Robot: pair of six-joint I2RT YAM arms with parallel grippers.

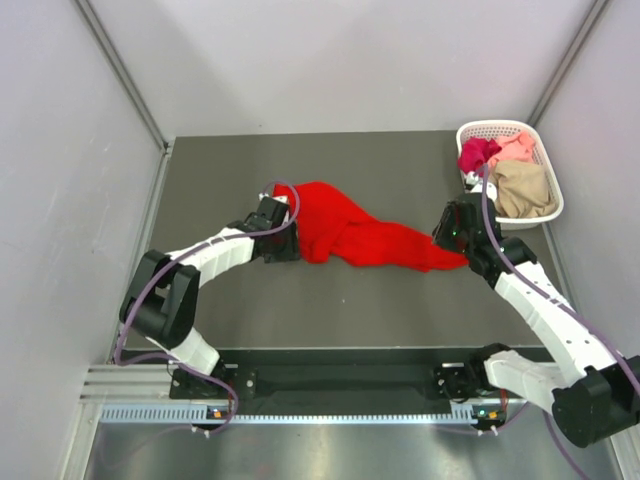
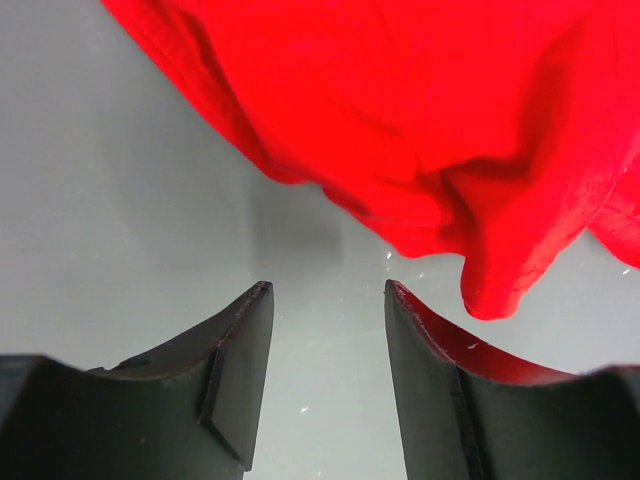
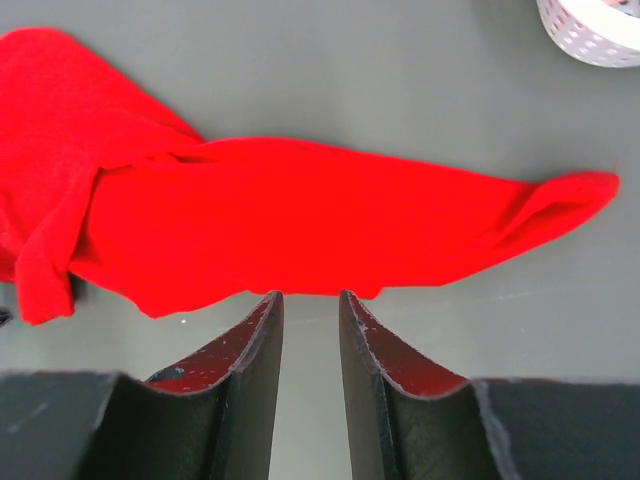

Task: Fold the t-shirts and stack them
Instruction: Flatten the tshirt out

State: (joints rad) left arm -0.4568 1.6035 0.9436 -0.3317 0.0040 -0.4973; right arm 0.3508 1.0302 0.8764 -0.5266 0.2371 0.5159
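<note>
red shirt [image 1: 352,236] lies crumpled on the table [image 1: 300,310], a gripper at each end
left gripper [image 2: 328,288] jaws wide, empty; right gripper [image 3: 310,296] jaws narrow, empty

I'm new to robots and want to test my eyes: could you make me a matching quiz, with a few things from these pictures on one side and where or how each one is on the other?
Things:
1. red t-shirt
2. tan t-shirt
3. basket
4. left gripper

Places or states:
a. at the far right corner of the table
b. open, holding nothing
c. lying crumpled in the middle of the table
d. inside the basket

Pairs: 1-c, 2-d, 3-a, 4-b
</note>
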